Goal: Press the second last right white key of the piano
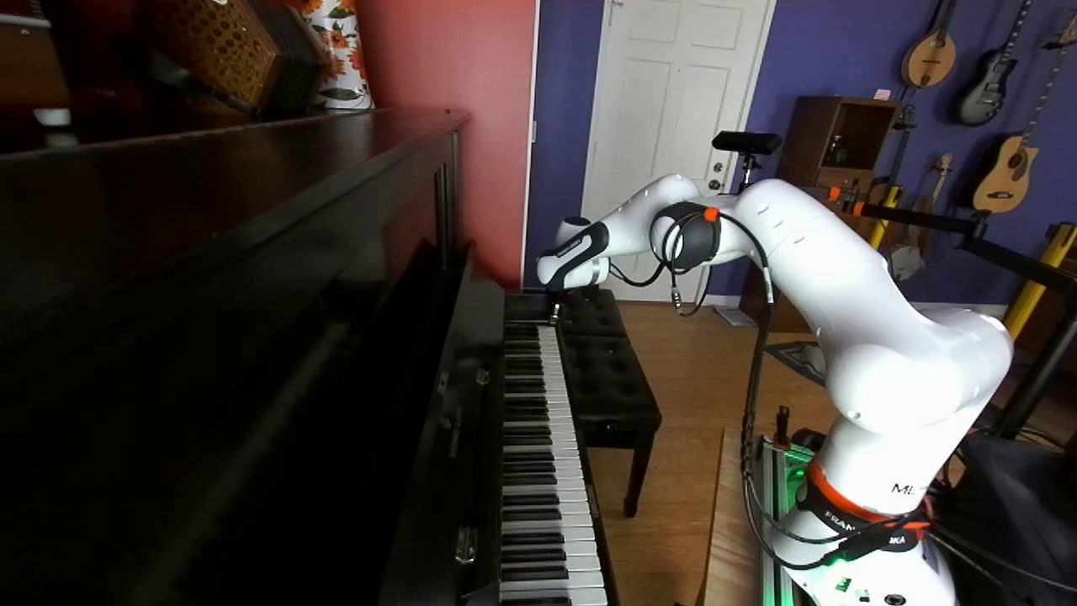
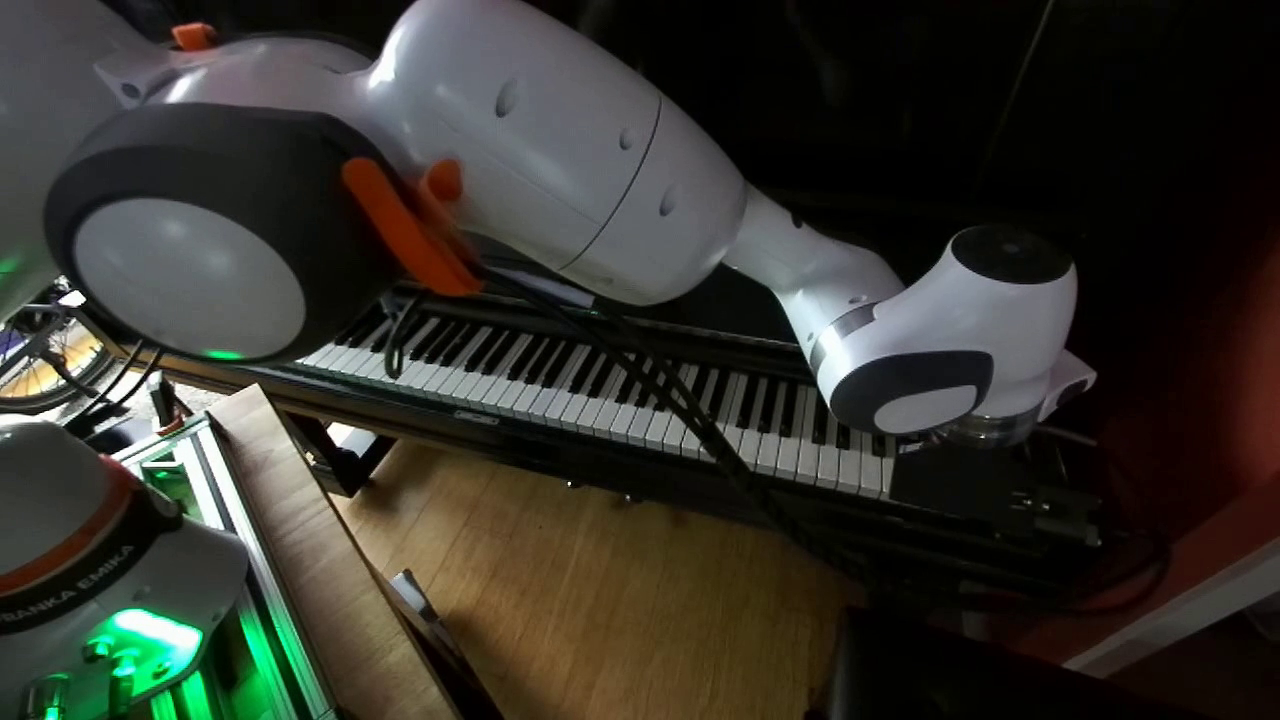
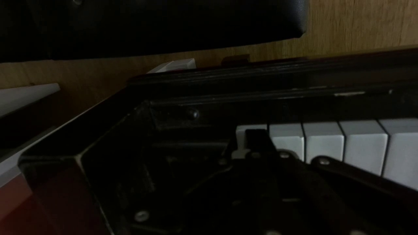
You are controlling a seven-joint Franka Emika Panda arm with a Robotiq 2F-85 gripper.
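The dark piano (image 1: 469, 337) shows its row of white keys (image 1: 559, 438) and black keys in both exterior views, and its keyboard (image 2: 590, 400) runs along under the arm. In the wrist view the end of the row shows, with several white keys (image 3: 325, 143) beside the black end block (image 3: 81, 140). My gripper (image 3: 256, 140) looks shut and empty. Its dark fingertips overlap the outermost white key (image 3: 241, 137), beside the second key (image 3: 287, 140). I cannot tell whether they touch it. In an exterior view the gripper (image 1: 555, 311) is small and dark at the far key end.
A black padded bench (image 1: 606, 370) stands close along the keyboard; it also fills the top of the wrist view (image 3: 147, 29). A red wall (image 2: 1220, 510) is close beyond the key end. A cable (image 2: 690, 410) hangs from the arm in front of the keys.
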